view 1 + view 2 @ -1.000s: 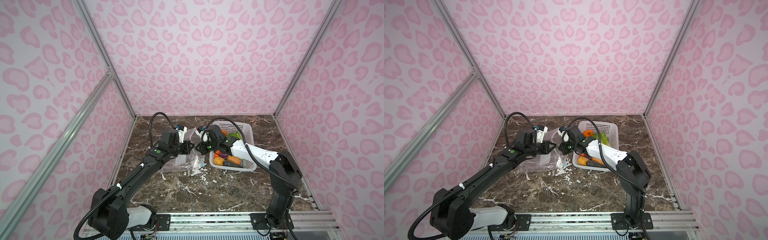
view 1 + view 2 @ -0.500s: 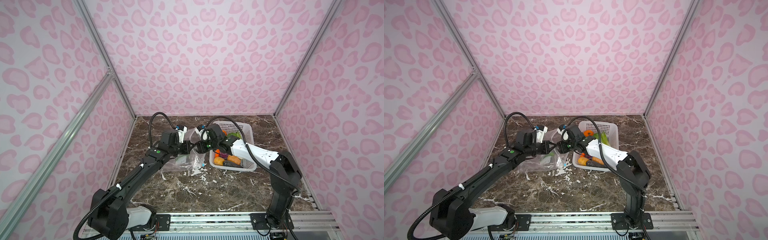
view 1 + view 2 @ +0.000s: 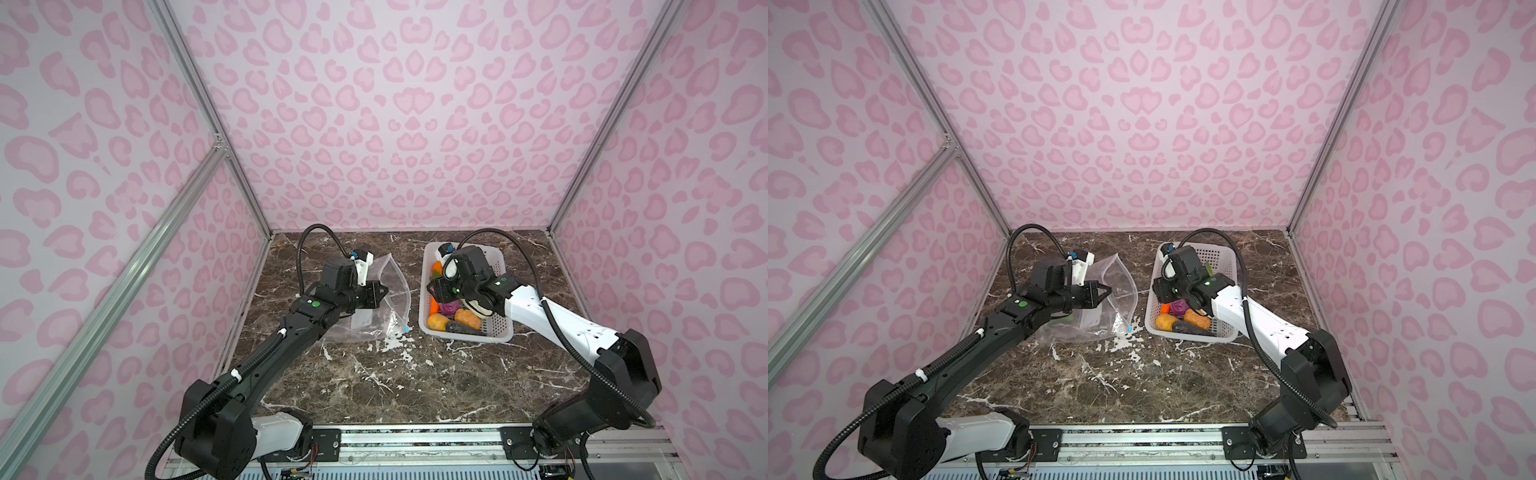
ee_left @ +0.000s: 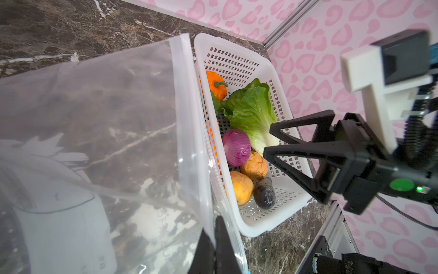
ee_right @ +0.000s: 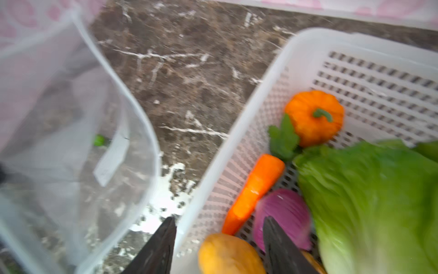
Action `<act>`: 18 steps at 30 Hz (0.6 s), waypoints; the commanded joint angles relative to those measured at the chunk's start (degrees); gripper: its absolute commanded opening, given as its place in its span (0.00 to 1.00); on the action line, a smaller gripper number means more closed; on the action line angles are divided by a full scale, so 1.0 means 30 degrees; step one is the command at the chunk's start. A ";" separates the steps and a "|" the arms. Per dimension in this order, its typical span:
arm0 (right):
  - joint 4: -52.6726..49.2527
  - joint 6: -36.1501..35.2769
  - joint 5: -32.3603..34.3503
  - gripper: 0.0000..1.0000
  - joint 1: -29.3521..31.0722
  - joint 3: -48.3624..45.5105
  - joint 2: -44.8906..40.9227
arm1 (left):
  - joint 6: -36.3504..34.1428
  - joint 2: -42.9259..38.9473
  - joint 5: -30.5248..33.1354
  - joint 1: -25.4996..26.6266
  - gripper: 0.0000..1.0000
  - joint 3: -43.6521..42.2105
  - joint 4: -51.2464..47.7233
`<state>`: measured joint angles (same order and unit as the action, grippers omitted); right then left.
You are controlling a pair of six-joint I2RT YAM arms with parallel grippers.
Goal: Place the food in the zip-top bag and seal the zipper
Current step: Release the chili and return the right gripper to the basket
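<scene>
The clear zip-top bag (image 3: 374, 307) (image 3: 1104, 299) lies left of the basket, its mouth held up. My left gripper (image 4: 215, 237) (image 3: 380, 291) is shut on the mouth's edge beside the pale zipper (image 4: 187, 106). The blue slider (image 3: 405, 329) rests near the table. My right gripper (image 5: 219, 227) (image 4: 267, 140) hangs open and empty over the basket's bag-side rim. The food lies in the basket: pumpkin (image 5: 314, 117), cabbage (image 5: 367, 201), carrot (image 5: 253, 189), purple piece (image 4: 237, 147), yellow-orange piece (image 4: 241, 187), dark piece (image 4: 264, 193).
The white perforated basket (image 3: 494, 266) (image 3: 1219, 257) stands on the dark marble table (image 3: 395, 386) at the right, close to the bag. Pink patterned walls with metal posts close in the back and both sides. A rail runs along the front edge.
My right gripper has drawn back from the bag's mouth to the right, over the basket, and its jaws have opened. The left gripper has kept its hold on the bag.
</scene>
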<state>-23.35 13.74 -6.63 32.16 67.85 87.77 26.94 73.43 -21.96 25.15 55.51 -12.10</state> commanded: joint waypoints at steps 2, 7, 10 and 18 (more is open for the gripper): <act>-0.2138 -0.0068 0.3518 0.68 -0.0349 -0.0888 -0.0107 | 0.0068 -0.0088 0.0141 0.0020 0.02 0.0103 0.0353; -0.2561 0.0079 0.4147 0.74 -0.0345 -0.0898 0.0745 | 0.0102 0.0024 0.0141 0.0005 0.02 0.0072 0.0429; -0.2561 0.0153 0.3993 0.74 -0.0349 -0.0378 0.1604 | 0.0102 0.0069 0.0170 -0.0003 0.02 0.0077 0.0398; -0.2413 0.0204 0.3860 0.74 -0.0319 0.1124 0.3930 | -0.0015 0.0008 0.0346 0.0008 0.02 0.0103 0.0311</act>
<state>-30.65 13.93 4.32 31.22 70.65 97.93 26.96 73.49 -21.32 25.15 55.51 -12.08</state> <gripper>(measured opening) 0.742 0.050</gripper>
